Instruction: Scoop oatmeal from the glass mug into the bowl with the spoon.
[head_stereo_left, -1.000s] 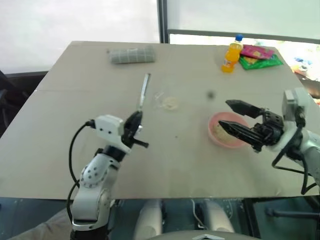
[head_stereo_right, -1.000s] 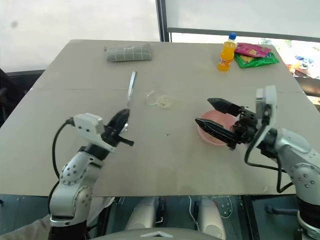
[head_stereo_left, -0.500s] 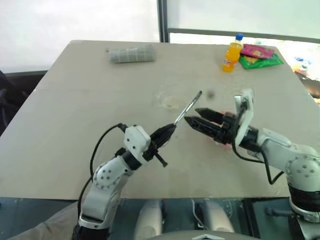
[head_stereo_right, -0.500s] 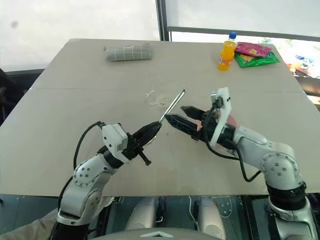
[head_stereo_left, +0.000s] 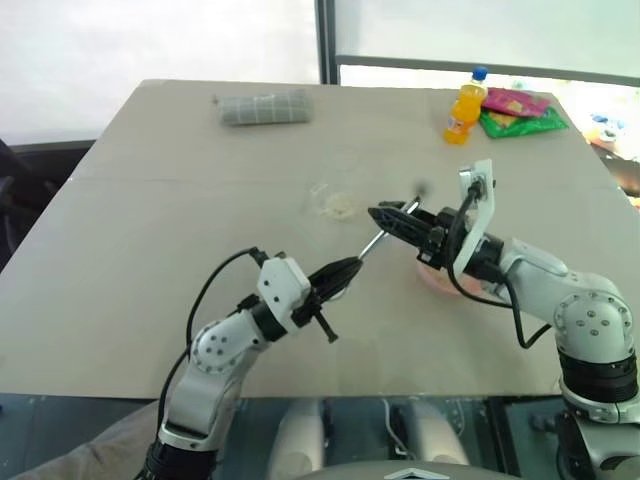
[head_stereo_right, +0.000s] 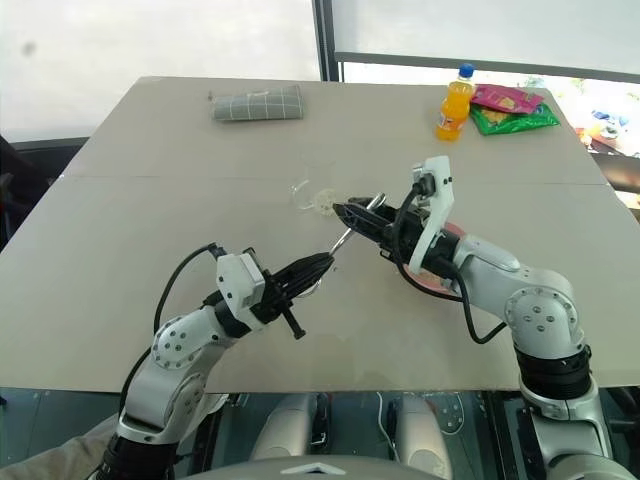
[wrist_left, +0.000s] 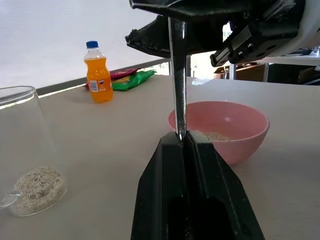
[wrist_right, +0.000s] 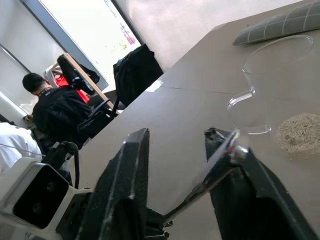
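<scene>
My left gripper (head_stereo_left: 345, 268) is shut on the handle of the silver spoon (head_stereo_left: 375, 240), which slants up and to the right above the table. The spoon's far end lies between the fingers of my right gripper (head_stereo_left: 385, 215). In the right wrist view these fingers (wrist_right: 235, 185) stand apart, with the spoon resting against one of them. The clear glass mug (head_stereo_left: 335, 203) stands just beyond the grippers, with oatmeal (wrist_left: 37, 185) in its bottom. The pink bowl (wrist_left: 225, 130) sits under my right forearm and holds a little oatmeal.
An orange bottle (head_stereo_left: 463, 105) and colourful snack packets (head_stereo_left: 515, 112) stand at the far right of the table. A grey folded cloth (head_stereo_left: 265, 108) lies at the far left. A seated person (wrist_right: 50, 105) shows beyond the table's left side.
My left gripper swung the spoon from pointing away to pointing right. My right gripper moved left from over the bowl to the spoon's end, and its jaws narrowed.
</scene>
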